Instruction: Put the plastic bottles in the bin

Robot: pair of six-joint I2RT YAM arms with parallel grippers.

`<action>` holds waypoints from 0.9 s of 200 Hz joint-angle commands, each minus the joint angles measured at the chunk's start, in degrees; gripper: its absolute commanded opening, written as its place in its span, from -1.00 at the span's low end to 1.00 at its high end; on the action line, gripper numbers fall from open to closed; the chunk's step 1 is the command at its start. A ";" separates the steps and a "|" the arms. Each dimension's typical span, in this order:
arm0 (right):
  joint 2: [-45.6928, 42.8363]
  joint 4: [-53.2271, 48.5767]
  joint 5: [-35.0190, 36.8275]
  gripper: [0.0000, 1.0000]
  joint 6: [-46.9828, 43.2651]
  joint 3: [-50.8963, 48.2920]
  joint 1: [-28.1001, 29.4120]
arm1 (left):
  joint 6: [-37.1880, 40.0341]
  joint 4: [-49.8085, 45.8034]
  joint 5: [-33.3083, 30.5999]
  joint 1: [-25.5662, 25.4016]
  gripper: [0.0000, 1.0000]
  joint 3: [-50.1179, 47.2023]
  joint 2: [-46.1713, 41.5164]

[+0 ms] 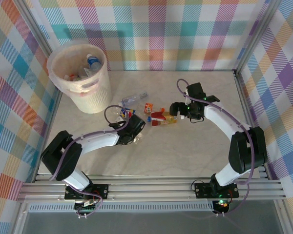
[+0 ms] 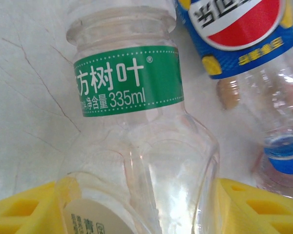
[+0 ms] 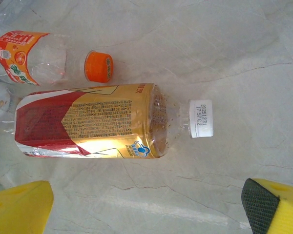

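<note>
Marble tabletop [image 1: 185,161]; left jaws pinch green-label bottle [image 2: 136,146], right jaws wide.

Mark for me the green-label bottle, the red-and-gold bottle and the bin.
green-label bottle [image 2: 129,80], left wrist view, on its green label.
red-and-gold bottle [image 3: 88,119], right wrist view, on the middle of its label.
bin [image 1: 90,100], top view, on its outer wall.

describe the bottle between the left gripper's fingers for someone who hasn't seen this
Start at the big whitish bin at the far left of the table, then go to the bottle cluster mid-table. The left gripper has a clear bottle between its fingers there. Its green band with white print sets it apart from the blue-labelled bottle beside it.
</note>
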 commanded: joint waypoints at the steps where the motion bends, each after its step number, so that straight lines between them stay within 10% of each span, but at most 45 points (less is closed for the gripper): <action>1: -2.30 0.69 -0.60 0.99 0.77 -0.73 -0.27 | 2.57 -3.48 -3.67 -0.97 -0.11 0.24 -4.71; 92: -6.43 0.35 1.40 0.99 2.36 -1.58 -0.29 | 33.80 1.59 -10.07 0.24 -0.10 11.36 -16.23; 180: -13.47 -0.99 3.46 0.99 3.87 -4.40 -0.34 | 51.14 -0.50 6.95 23.06 -0.09 39.10 -8.57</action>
